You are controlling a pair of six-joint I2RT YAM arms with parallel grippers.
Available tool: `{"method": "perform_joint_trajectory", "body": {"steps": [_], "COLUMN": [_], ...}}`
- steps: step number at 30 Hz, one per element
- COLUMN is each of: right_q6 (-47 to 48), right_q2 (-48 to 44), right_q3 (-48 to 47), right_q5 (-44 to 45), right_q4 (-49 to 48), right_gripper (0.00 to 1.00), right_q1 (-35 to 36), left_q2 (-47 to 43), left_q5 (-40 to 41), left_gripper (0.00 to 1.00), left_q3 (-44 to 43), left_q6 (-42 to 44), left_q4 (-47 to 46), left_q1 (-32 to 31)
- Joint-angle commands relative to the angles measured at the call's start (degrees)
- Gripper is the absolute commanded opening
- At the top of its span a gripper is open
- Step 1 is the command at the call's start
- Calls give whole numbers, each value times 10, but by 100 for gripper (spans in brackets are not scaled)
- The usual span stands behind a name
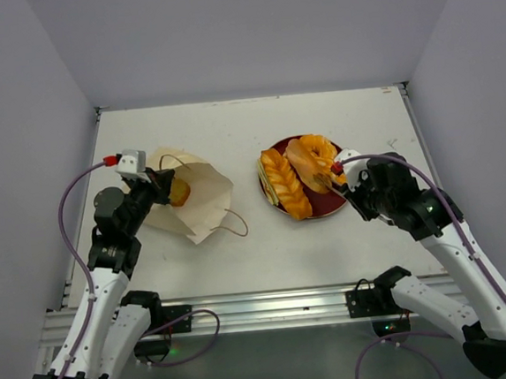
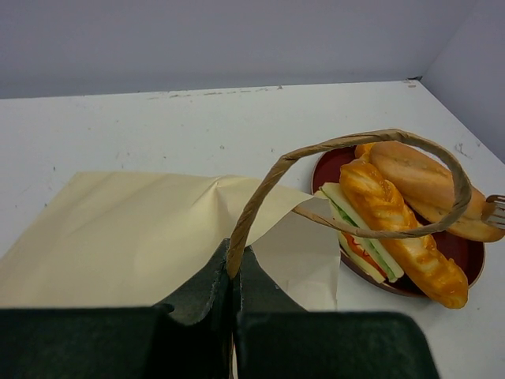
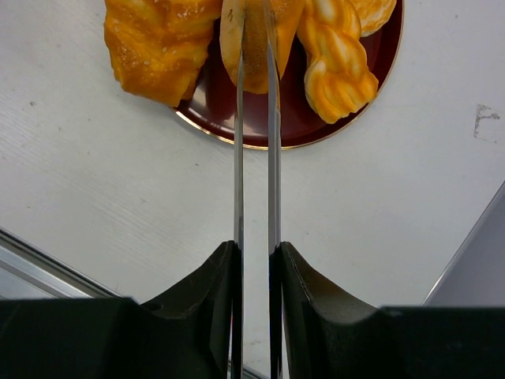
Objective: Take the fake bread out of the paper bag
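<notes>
Pinching the thin brown loop handle [image 2: 347, 140] of the paper bag [image 2: 118, 229], the left gripper [image 2: 234, 264] has its fingers pressed together on the twisted cord, which arches up and to the right. The creased bag sits on the left part of the table [image 1: 230, 129]. One orange piece of fake bread [image 1: 180, 191] shows in its open mouth, just beside the gripper. The second handle [image 1: 235, 224] lies on the table at the bag's near right.

The right gripper [image 3: 254, 20], holding thin metal tongs with their arms nearly together, squeezes the near right end of the long roll [image 2: 418, 178] on the red plate [image 3: 296, 118]. The plate stands to the right of the bag and apart from it. On it the braided loaf [image 2: 394, 229] lies over the sandwich [image 2: 359, 241], with the roll beside them on the far right.
</notes>
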State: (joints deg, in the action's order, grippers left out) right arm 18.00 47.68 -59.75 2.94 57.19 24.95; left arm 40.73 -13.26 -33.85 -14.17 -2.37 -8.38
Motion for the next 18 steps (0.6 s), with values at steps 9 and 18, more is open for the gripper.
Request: {"method": "perform_joint_trajectory", "body": {"steps": [9, 18], "right_q6": [36, 36], "right_q2": [33, 40], "right_q3": [2, -1], "right_q5": [26, 22], "right_q4": [25, 25], "right_gripper": [12, 38], "right_q1": [-3, -3], "left_q2": [-17, -21], "left_q5": [-16, -31], "left_gripper": [0, 0], "left_q3": [6, 10], "left_q6": [-7, -8], "left_q4": [-6, -4], "left_q1": [-1, -1]}}
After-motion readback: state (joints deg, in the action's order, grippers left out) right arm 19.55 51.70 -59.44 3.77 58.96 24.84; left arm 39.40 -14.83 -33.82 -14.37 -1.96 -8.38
